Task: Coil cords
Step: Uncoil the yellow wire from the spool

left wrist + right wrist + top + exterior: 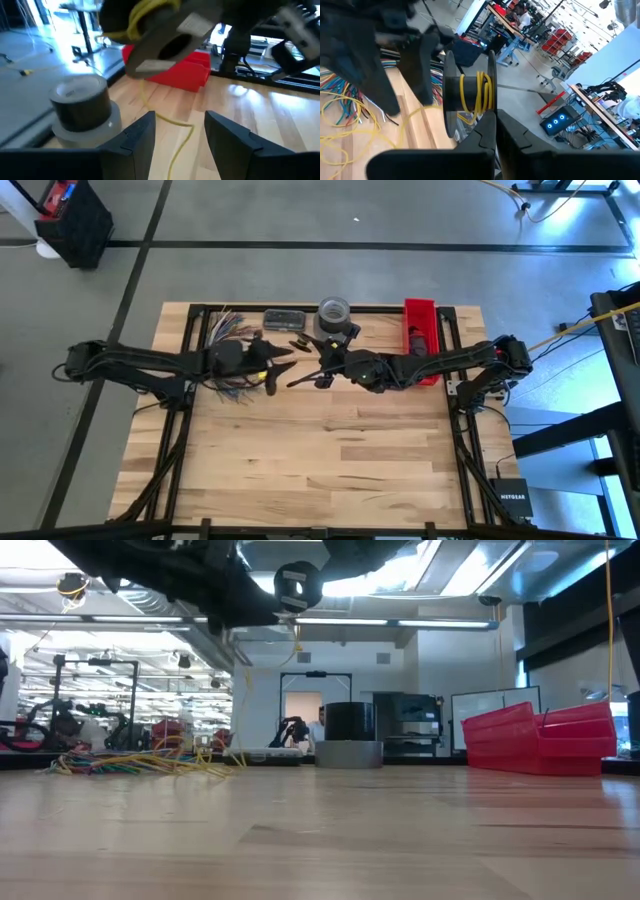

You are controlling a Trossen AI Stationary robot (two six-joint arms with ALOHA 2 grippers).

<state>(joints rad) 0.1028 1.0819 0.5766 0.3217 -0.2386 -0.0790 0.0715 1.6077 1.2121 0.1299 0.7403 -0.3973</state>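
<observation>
A black spool [470,92] with a yellow cord [477,92] wound round its core hangs in the air over the table's far middle, with my right gripper [495,125] shut on it. A loose end of the yellow cord [172,120] drops from the spool onto the tabletop. My left gripper [180,135] is open just left of the spool; its fingers stand on either side of that hanging end without touching it. The other cords [232,332], a multicoloured tangle, lie on the table's far left part [140,762]. My right gripper pinches the rim of one spool flange [492,107] between its two fingers. The fingers come nearly level from the table's right side. The spool is lifted clear of the table, its axis roughly level, with the cord's loose end trailing down to the wood.
A grey tape roll [333,310] stands at the far middle edge, a dark flat box [285,318] left of it, and a red bin [421,340] at the far right. The near half of the wooden table [320,460] holds nothing.
</observation>
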